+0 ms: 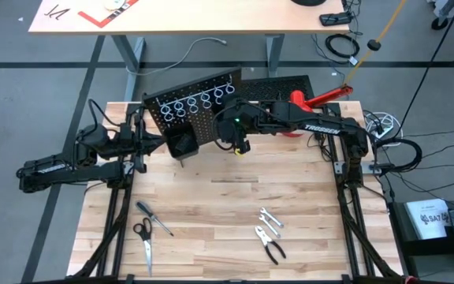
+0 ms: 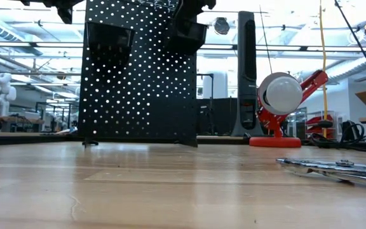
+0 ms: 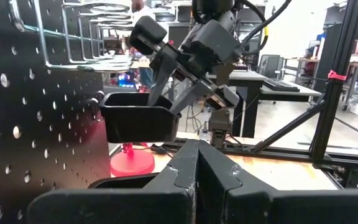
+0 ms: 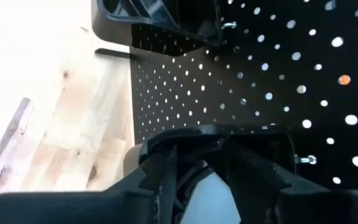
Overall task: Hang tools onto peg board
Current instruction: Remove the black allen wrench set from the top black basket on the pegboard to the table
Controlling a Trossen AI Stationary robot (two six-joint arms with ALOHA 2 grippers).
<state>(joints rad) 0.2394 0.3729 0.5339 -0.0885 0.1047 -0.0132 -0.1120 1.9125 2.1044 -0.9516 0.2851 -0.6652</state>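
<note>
Over a peg board (image 1: 198, 110) bin (image 3: 137, 122), right gripper (image 3: 185, 93), fingers parted, tips hidden; left fingers (image 3: 179, 180) together.

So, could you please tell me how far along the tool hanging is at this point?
Nothing can be seen hung yet: the silver rings on the peg board look empty. In hand: the right pincer hangs open over a black bin; whether it dropped anything there is hidden. Left on the table: scissors, screwdriver, wrench and pliers. The left pincer waits shut beside the board.
</note>
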